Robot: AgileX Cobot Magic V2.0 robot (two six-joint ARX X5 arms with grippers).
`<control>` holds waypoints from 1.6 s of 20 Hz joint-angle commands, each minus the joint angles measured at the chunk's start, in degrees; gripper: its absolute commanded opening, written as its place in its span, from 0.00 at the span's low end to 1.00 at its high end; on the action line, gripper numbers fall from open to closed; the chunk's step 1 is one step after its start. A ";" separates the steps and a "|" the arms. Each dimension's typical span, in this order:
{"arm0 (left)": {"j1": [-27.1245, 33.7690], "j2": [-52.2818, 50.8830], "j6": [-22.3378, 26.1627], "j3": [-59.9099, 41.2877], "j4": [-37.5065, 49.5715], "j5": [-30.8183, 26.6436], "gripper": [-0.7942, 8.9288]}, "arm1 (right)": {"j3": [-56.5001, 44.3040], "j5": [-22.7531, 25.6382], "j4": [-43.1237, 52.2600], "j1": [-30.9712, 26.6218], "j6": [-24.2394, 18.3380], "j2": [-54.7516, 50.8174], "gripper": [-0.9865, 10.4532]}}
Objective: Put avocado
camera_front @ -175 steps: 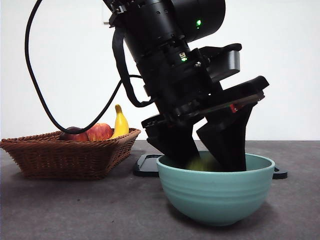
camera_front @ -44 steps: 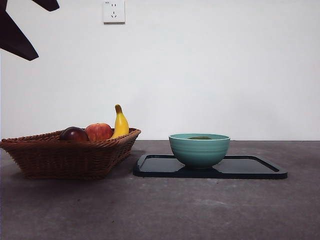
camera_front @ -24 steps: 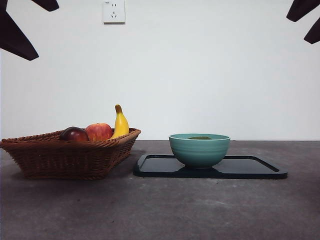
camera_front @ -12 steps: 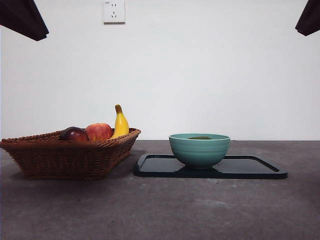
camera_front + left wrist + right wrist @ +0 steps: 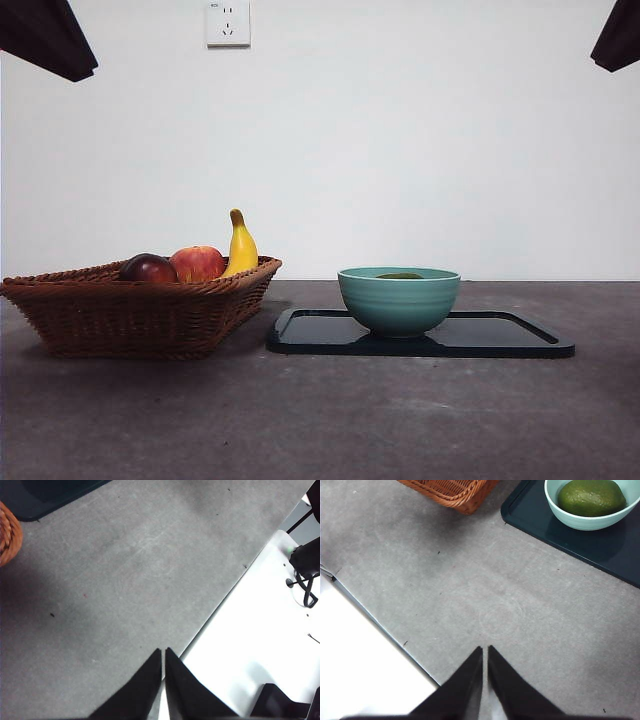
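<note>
- Right gripper (image 5: 484,652): nearest to its own camera, hanging high over bare grey desk (image 5: 470,595) well short of the bowl; jaws pressed together, holding nothing.
- Left gripper (image 5: 163,655): likewise raised over the desk's edge, jaws closed to a thin slit and empty. Its view shows only a corner of the black tray (image 5: 45,495) and a sliver of the wicker basket (image 5: 7,537), not the bowl.
- Black tray (image 5: 500,335): lies flat on the desk, carrying the bowl.
- Teal bowl (image 5: 399,300): stands upright on the tray, beside the basket.
- Avocado (image 5: 591,497): rests inside the bowl, its long axis lying roughly level across the bowl; from the bowl, both grippers are well apart. I judge the right arm the nearer one, since only its camera sees the fruit.
- Wicker basket (image 5: 140,310): beside the bowl, just off the tray; it holds a dark red-purple fruit (image 5: 148,267), a red apple (image 5: 199,263) and a banana (image 5: 240,246).
- The placing looks finished; no grasp seems needed.
</note>
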 commanded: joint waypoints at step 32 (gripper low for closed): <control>38.60 -52.94 5.35 -51.89 45.48 -19.82 0.09 | 0.59 0.02 0.61 0.50 0.37 0.26 0.09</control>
